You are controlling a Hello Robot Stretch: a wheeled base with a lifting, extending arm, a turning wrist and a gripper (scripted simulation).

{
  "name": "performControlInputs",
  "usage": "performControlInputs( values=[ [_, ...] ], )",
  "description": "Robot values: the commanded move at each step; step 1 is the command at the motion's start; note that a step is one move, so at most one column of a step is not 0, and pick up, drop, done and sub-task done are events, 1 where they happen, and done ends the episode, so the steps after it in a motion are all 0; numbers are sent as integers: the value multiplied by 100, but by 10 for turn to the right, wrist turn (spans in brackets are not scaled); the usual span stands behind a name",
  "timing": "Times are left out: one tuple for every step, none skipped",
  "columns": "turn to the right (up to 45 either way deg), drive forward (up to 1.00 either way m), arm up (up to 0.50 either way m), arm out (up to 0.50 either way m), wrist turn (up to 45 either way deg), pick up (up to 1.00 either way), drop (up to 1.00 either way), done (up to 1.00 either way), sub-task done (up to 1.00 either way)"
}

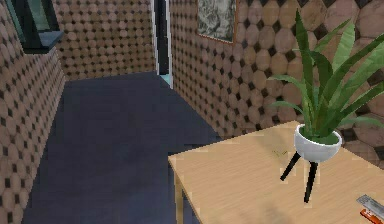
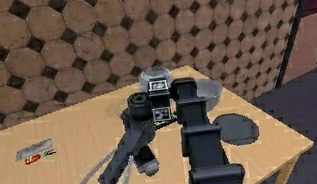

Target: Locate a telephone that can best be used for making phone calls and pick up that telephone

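Note:
The arm [image 2: 210, 159] rises over a light wooden table [image 2: 66, 177], with its two white marked squares [image 2: 159, 110] near the table's middle. My gripper [image 2: 114, 176] runs as a dark body down and left from them, low over the tabletop. A small grey lump [image 2: 147, 166] lies right beside it, so I cannot tell whether the gripper holds anything. A small flat grey thing with a red strip [image 2: 35, 150] lies on the table at the arm side view's left. It also lies at the forward view's right edge [image 1: 372, 203]. No shape here reads clearly as a telephone.
A clear domed thing [image 2: 155, 80] stands behind the white squares, and a dark round disc [image 2: 236, 128] lies right of the arm. A leafy plant in a white pot on black legs [image 1: 318, 145] stands on the table [image 1: 240, 185]. A dark-floored corridor [image 1: 120, 120] runs ahead between patterned walls.

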Motion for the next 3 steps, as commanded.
performControlInputs(
  values=[
    [0,0,0,0,450,0,0,0,0],
    [0,0,0,0,450,0,0,0,0],
    [0,0,0,0,210,0,0,0,0]
  ],
)
